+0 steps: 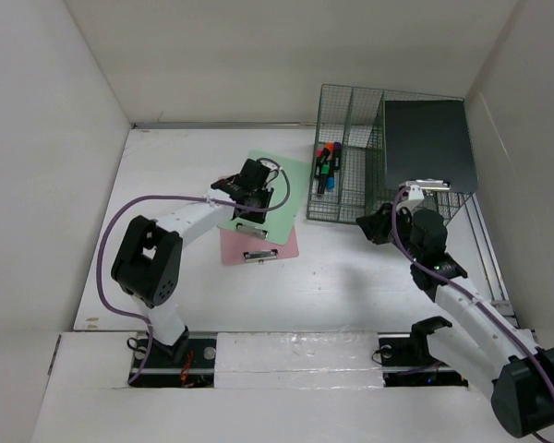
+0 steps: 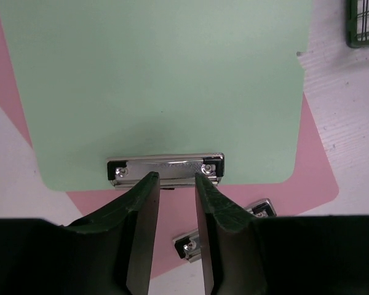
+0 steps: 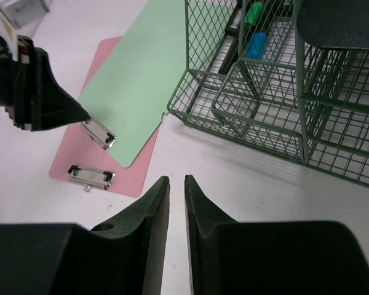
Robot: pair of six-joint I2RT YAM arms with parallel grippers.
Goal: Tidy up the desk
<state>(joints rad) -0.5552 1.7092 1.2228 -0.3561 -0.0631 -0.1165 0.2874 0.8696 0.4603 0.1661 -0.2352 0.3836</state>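
A large flat white matte surface (image 1: 351,277) is seen from above, enclosed by upright white walls (image 1: 55,138). Near its middle a pale green rectangular clipboard (image 2: 154,86) is laid slantwise over a pink rectangular clipboard (image 1: 235,245), so that only the pink board's near end and side edges are left showing. Each board is fitted with a silver metal clip: the green board's clip (image 2: 166,169) is turned toward the left arm, and the pink board's clip (image 3: 91,176) is seen just nearer.

The left jaws are held parted by a narrow gap, with their tips set at the near edge of the green board's clip. Whether the clip is touched cannot be told. Pink board is seen through the gap.

At the far right of the surface a green wire-mesh organizer rack (image 1: 351,148) is placed, just beside the green board's far corner. Several coloured markers (image 1: 326,168) are kept in its left compartment, and a dark grey flat panel (image 1: 429,143) is propped in its right part.

The right jaws are drawn almost together, with only a thin slit left between them and nothing held. They are poised over bare surface in front of the rack's near edge.
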